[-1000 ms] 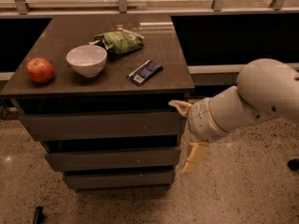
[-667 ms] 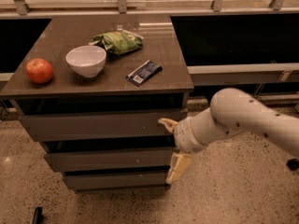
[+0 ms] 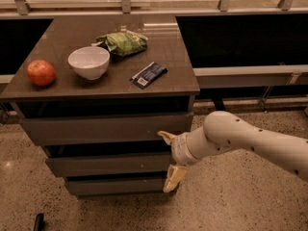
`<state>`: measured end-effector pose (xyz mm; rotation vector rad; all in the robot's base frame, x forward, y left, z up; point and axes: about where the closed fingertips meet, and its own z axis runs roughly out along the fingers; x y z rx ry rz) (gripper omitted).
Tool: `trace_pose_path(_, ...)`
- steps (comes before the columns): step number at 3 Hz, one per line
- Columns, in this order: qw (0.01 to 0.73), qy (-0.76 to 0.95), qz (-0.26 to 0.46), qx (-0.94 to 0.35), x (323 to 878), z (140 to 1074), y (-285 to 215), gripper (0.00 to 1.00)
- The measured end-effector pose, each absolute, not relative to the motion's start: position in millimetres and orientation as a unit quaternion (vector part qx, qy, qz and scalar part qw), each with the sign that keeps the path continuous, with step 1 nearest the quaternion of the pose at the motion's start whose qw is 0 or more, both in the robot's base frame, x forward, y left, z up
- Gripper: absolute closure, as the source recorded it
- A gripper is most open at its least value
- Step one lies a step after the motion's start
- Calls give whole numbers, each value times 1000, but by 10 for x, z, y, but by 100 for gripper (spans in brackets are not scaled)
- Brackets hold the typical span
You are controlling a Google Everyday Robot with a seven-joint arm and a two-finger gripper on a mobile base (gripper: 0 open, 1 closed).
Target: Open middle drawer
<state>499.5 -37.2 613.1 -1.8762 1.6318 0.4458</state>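
A grey-brown cabinet has three stacked handleless drawer fronts. The middle drawer (image 3: 108,164) has a long flat front of medium size, below the taller top front (image 3: 103,129) and above the shortest bottom front (image 3: 115,185). All three fronts sit nearly flush, with dark gaps above each. My gripper (image 3: 168,160) is at the right end of the middle drawer front, on a white arm that reaches in from the right. It is open: one tan finger (image 3: 167,137) points up-left near the top front's lower edge, the other (image 3: 173,178) hangs down past the middle front.
On the cabinet's countertop (image 3: 173,76) lie a red apple (image 3: 40,72), a white bowl (image 3: 89,62), a green chip bag (image 3: 122,42) and a dark snack bar (image 3: 148,74). A speckled floor surrounds the cabinet. A railing and dark panels run behind it.
My arm has swung left and down. The gripper has gone from right of the cabinet's corner to the right end of the middle drawer front. The drawers have not moved.
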Motion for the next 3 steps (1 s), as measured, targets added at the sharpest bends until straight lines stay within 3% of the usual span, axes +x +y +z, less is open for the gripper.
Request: trace_pose_path(3,222,638,129,-726,5069,4598,-525,0)
